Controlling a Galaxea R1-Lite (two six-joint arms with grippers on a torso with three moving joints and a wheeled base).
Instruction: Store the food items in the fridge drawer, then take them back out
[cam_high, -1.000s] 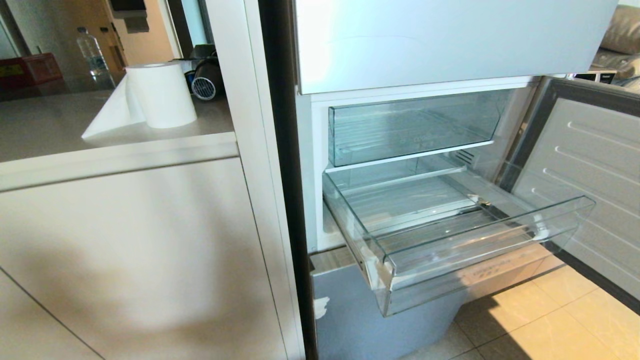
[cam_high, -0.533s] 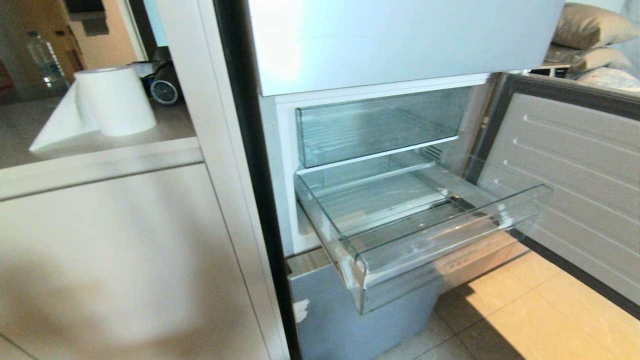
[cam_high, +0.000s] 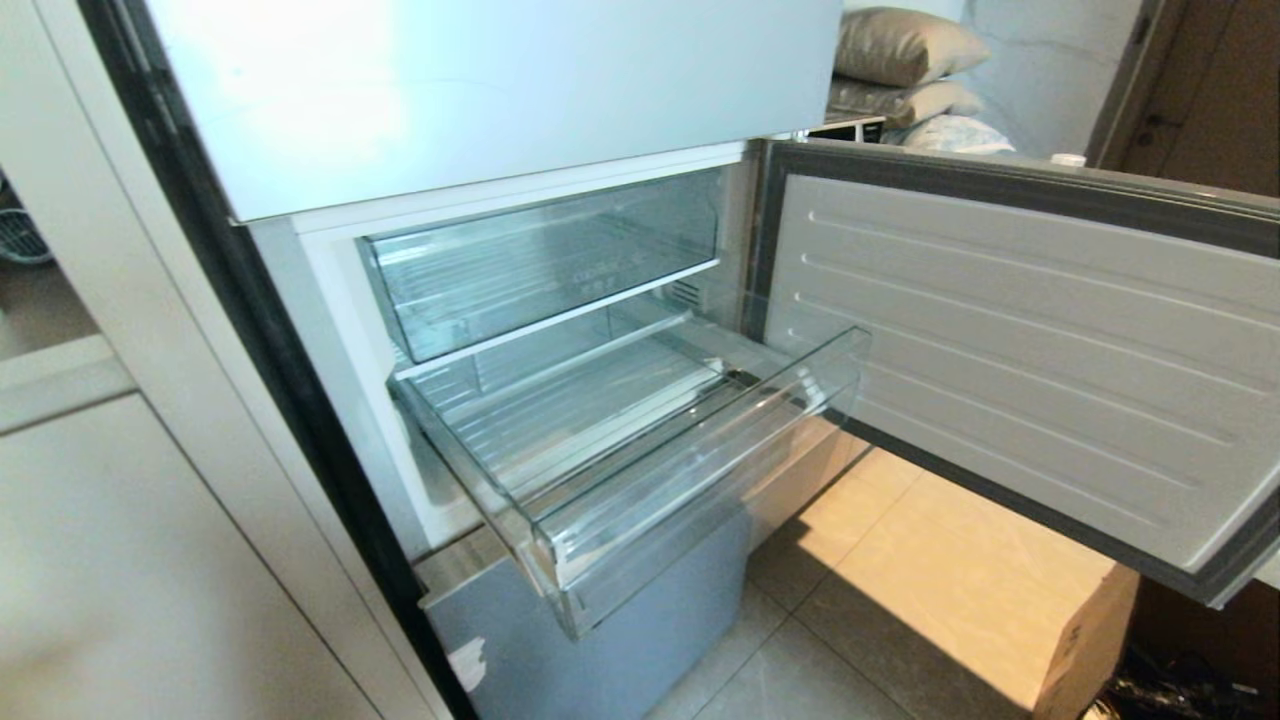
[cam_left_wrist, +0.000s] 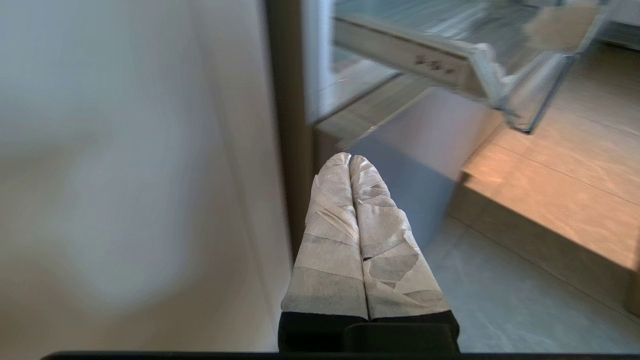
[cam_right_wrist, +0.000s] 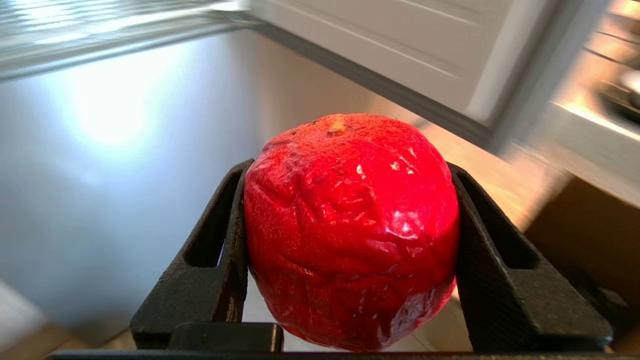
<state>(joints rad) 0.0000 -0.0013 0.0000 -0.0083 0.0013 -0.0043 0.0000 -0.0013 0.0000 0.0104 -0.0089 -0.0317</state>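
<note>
Right gripper (cam_right_wrist: 350, 250) pinches a round, glossy red fruit (cam_right_wrist: 350, 230), its 2 black fingers (cam_right_wrist: 210, 270) pressed against opposite sides of the wrinkled skin, with the small stem dimple facing away from the wrist. Behind the fruit lie a pale grey-blue fridge panel (cam_right_wrist: 125, 175), the edge of the open fridge door (cam_right_wrist: 400, 55) and tiled floor; neither arm appears in the head view, so the fruit's place relative to the drawer cannot be told exactly.

Left gripper (cam_left_wrist: 350, 160) has its 2 taped fingertips (cam_left_wrist: 330, 200) pressed together with nothing between them. It points at the lower left corner of the fridge, beside a white cabinet side (cam_left_wrist: 125, 175), with the drawer's corner above and beyond it.

From the head, the fridge drawer (cam_high: 690, 470) stands pulled out toward the near side, its ribbed floor bare. Above it and farther back sits a second clear drawer (cam_high: 540, 260), pushed in. The door (cam_high: 1020, 340) swings open to the right, over a cardboard box (cam_high: 1080, 640) on the floor. Pillows (cam_high: 900, 60) are stacked at the far right.
</note>
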